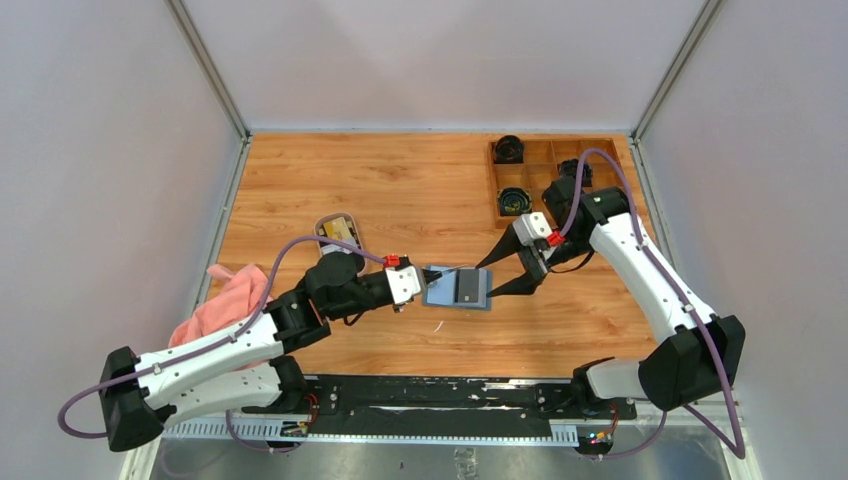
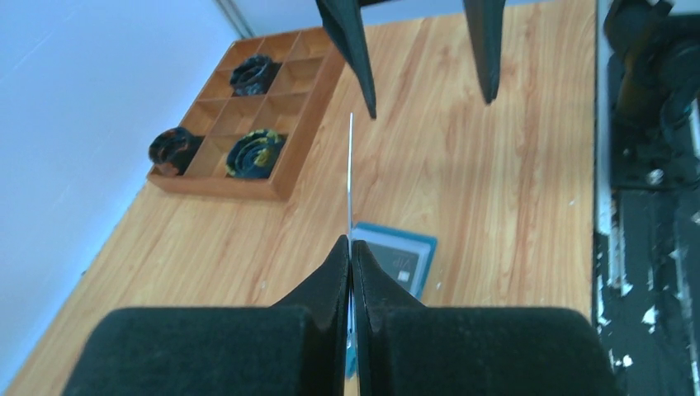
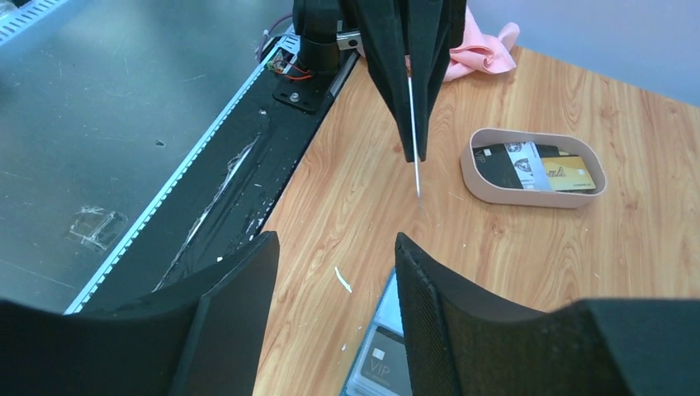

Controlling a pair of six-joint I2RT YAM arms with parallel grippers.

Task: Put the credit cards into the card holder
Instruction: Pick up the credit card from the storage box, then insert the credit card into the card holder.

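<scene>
The teal-blue card holder (image 1: pixel 457 289) lies open on the table with a black VIP card (image 3: pixel 381 361) in its clear pocket. My left gripper (image 1: pixel 428 276) is shut on a thin card, seen edge-on (image 2: pixel 350 177), and holds it upright over the holder's left part (image 2: pixel 398 257). My right gripper (image 1: pixel 497 272) is open and empty just right of the holder; its jaws stand wide apart (image 3: pixel 334 241) and face the held card (image 3: pixel 413 136). More cards, a yellowish one (image 3: pixel 569 173) among them, lie in the small oval dish (image 1: pixel 338 231).
A brown wooden compartment tray (image 1: pixel 545 175) with dark round items stands at the back right, also in the left wrist view (image 2: pixel 248 124). A pink cloth (image 1: pixel 225 305) lies at the left edge. The black base rail (image 1: pixel 440 395) runs along the near edge.
</scene>
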